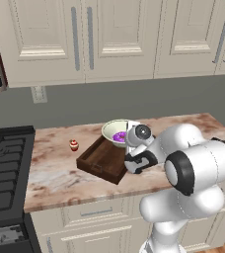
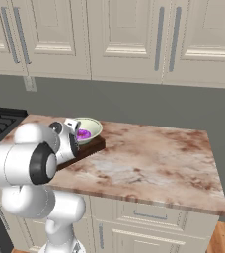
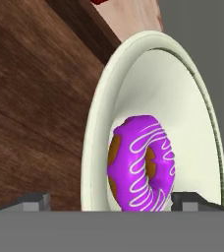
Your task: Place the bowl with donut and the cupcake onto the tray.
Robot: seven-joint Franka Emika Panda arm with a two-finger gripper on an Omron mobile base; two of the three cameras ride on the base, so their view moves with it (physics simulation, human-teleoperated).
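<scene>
Item, bowl: shallow, round, cream-white; seated at the far right corner of the tray, tipped slightly as its rim overhangs the tray wall; lies directly ahead of the pincer, its rim passing between the two fingertips in the hand view. Contents, donut: small ring, bright purple frosting with white squiggle lines, brown dough showing at the sides; rests inside the bowl, immediately before the pincer, between the tips. Pincer state: jaws spread wide apart, one tip on either side of the bowl's near rim; whether either tip touches the rim cannot be told; nothing clamped. Tray: dark brown wood, rectangular, low raised sides; extends to the left of and beneath the pincer in the left base view, its floor bare. Cupcake: tiny, red wrapper, white frosting, red top; upright on the counter, beyond the tray's left side, well apart from the pincer. Arm: white, dark-jointed; elbow bent low over the counter's front edge, forearm reaching forward, hand level beside the bowl. Counter: pink-brown marbled stone; stove at far left; cream cabinets above.
</scene>
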